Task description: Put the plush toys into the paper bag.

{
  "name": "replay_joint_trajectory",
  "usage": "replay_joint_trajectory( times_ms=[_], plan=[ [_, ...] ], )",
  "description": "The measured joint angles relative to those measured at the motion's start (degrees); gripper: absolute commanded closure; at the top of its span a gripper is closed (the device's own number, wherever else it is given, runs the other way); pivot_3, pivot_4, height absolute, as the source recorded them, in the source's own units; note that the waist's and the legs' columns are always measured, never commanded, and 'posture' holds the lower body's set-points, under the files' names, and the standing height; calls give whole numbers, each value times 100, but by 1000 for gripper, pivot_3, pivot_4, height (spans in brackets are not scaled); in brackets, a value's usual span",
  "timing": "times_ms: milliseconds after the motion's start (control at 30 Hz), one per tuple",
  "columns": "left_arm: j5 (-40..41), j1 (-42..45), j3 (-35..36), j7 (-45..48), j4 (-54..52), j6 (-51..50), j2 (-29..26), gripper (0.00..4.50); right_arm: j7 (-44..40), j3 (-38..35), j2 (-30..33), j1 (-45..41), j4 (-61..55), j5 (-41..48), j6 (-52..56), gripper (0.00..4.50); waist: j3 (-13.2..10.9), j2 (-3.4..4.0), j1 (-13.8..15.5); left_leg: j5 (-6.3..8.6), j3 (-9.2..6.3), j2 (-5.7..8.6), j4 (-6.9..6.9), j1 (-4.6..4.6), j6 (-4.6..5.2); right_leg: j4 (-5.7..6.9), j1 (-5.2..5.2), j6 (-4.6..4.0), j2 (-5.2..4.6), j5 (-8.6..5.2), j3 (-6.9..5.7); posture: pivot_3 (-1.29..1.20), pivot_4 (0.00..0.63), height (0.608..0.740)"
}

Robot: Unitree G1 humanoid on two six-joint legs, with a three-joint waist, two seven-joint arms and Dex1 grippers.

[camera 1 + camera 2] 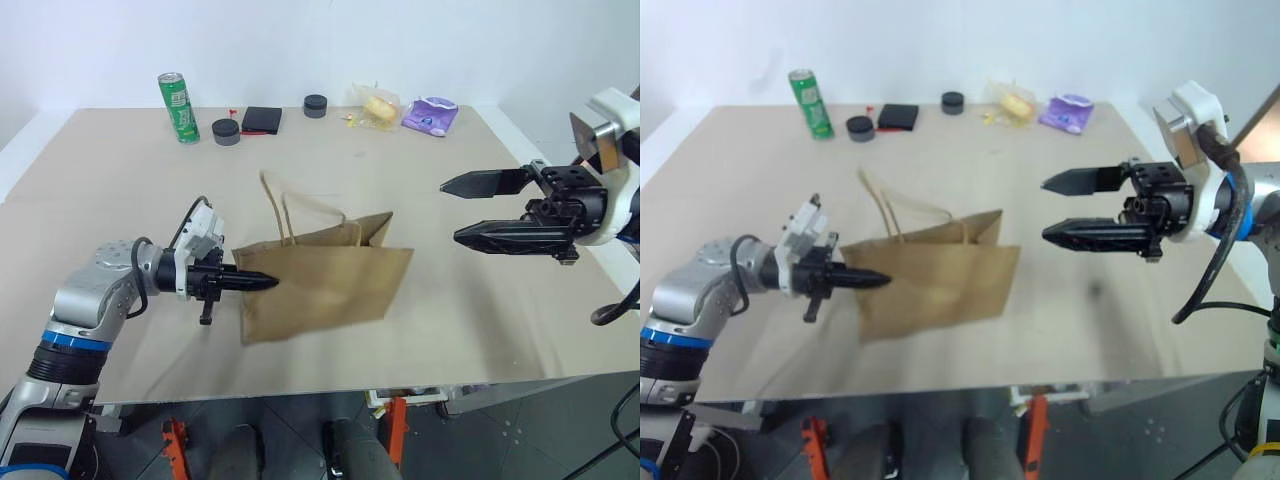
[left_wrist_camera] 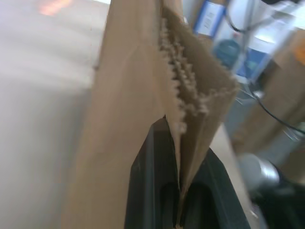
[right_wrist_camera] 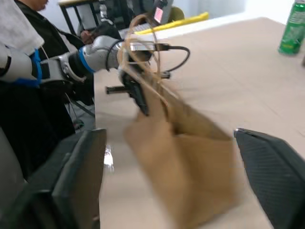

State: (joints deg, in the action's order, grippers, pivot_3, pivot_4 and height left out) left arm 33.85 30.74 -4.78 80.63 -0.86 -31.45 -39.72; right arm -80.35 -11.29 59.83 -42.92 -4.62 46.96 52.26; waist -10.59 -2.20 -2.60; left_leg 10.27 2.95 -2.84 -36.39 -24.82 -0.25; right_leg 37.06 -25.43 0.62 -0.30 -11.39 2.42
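Note:
The brown paper bag (image 1: 320, 285) stands slightly tilted in the middle of the table, its tan loop handles (image 1: 285, 215) sticking up. My left gripper (image 1: 270, 282) is shut on the bag's left edge. In the left wrist view the black fingers (image 2: 152, 181) pinch the serrated paper rim (image 2: 181, 90). My right gripper (image 1: 450, 211) hovers open in the air to the right of the bag, apart from it, its fingertips pointing toward it. The plush toys are out of view.
Along the far edge sit a green can (image 1: 178, 107), two black pucks (image 1: 226, 131), a black box (image 1: 262, 120), a yellow item in clear wrap (image 1: 378, 106) and a purple pouch (image 1: 432, 115). A person in dark clothes (image 3: 28, 71) is beyond the table's left side.

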Motion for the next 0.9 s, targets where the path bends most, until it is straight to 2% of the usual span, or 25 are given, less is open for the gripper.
replay_joint_trajectory(
  times_ms=[200, 267, 300, 367, 400, 500, 533, 567, 600, 700, 767, 900],
  plan=[
    [-271, -121, -131, 58, 39, 386, 69, 4500, -50, 14, 33, 47, -8, -15, -87, 78, 0, 0, 1, 2, 3, 1, -2, -2, -3, 0, -1, 5, -3, -1, 3, 0, 150, 740],
    [-364, -211, -166, 39, 42, 496, 80, 4050, -46, 19, 41, 108, -31, -30, -93, 0, 0, 0, 4, 4, 0, 1, -2, -4, -3, 0, -1, 7, -2, -4, 2, 0, 150, 740],
    [-396, -252, -166, 13, 42, 536, 80, 3615, -46, 25, 54, 165, -50, -47, -98, 0, 0, 1, 9, 4, 0, 1, -2, -5, -3, 0, -1, 8, -3, -5, 2, 0, 150, 740],
    [-405, -276, -166, -14, 41, 537, 80, 3156, -46, 36, 56, 191, -68, -54, -98, 0, -1, 1, 11, 5, 1, 2, -2, -5, -4, 0, -1, 9, -4, -5, 3, 0, 150, 740],
    [-395, -296, -163, -32, 21, 517, 78, 2550, -47, 42, 61, 196, -79, -54, -99, 0, -1, 1, 11, 5, 1, 2, -2, -5, -4, 0, -1, 9, -4, -5, 4, 0, 150, 740],
    [-325, -364, -122, -54, -106, 410, 38, 1546, -47, 42, 110, 195, -83, -53, -99, 0, -1, 1, 11, 5, 2, 4, -3, -5, -4, 0, 0, 10, -7, -4, 4, 0, 150, 740],
    [-253, -400, -61, -100, -211, 337, -5, 910, -45, 42, 120, 195, -83, -53, -99, 0, -1, 1, 11, 5, 1, 3, -4, -4, -4, 0, 0, 10, -7, -4, 4, 0, 150, 740],
    [-210, -418, 0, -137, -273, 281, -28, 574, -44, 42, 124, 195, -82, -53, -99, 0, -1, 1, 10, 5, 2, 3, -4, -4, -4, 0, 0, 10, -7, -4, 4, 0, 150, 740],
    [3, -454, 180, -246, -440, -1, -152, 27, -9, 41, 127, 199, -76, -53, -98, 0, -2, 0, 4, 5, 2, 1, -4, -5, -4, 1, -2, 11, -4, -4, 4, 0, 150, 740],
    [652, -409, 918, -583, -760, -716, -479, 27, 185, -13, 174, 281, 33, -109, -95, 0, -2, -1, 4, 5, 0, -2, -4, -3, -4, 1, -1, 10, -2, -4, 2, 0, 150, 740],
    [997, -278, 1306, -879, -777, -1095, -506, 27, 353, -37, 193, 401, 161, -216, -121, 0, -2, -1, 6, 5, 0, 0, -5, 0, -4, 1, 3, 11, -3, -4, 1, 0, 150, 740],
    [1206, -32, 1930, -1725, -384, -1480, -507, 27, 1343, -36, -36, 435, 789, -852, -357, 0, -1, 0, 6, 5, 6, 8, -15, 3, -4, 1, 9, 21, -10, 2, 6, 0, 150, 740]
  ],
)
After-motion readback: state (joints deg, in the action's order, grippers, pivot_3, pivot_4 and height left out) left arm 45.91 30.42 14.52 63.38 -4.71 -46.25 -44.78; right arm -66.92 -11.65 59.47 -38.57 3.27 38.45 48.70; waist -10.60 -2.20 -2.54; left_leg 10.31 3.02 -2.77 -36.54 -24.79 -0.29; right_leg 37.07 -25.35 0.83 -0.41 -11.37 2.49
